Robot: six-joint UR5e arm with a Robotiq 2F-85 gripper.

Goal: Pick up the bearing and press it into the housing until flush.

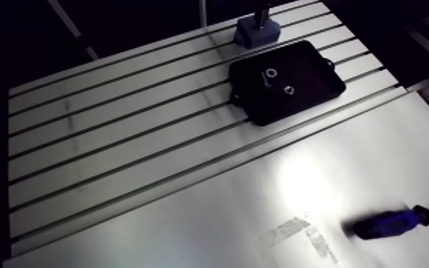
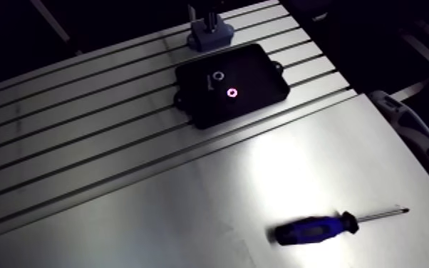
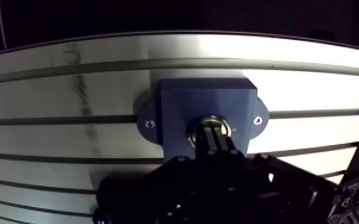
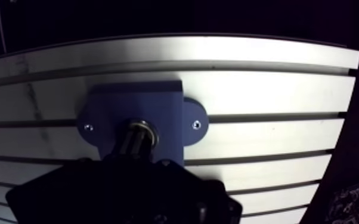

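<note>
The one relation that matters is vertical. The silvery metal ring bearing (image 3: 197,126) sits in the round bore of the dark-blue plastic housing block (image 3: 179,107), directly under the tips of the claw (image 3: 214,132). It lies neither ahead of the claw nor beside it. The bearing's axis stands upright, in line with the bore and with the claw's own approach, so any further push has to go straight down, without tilt.

In the wrist view the claw is clenched. Its two dark fingers (image 3: 209,140) are drawn together into one narrow tip resting on the middle of the ring, and the rim shows around them on both sides. The ring looks seated in the mouth of the bore. Whether it is flush with the block's top face cannot be told from here.

The housing, with a screw in each of its two ears, is fixed to the slotted aluminium counter (image 3: 50,95). In the arm view the wrist comes down nearly plumb onto the block at the counter's far edge.
</note>
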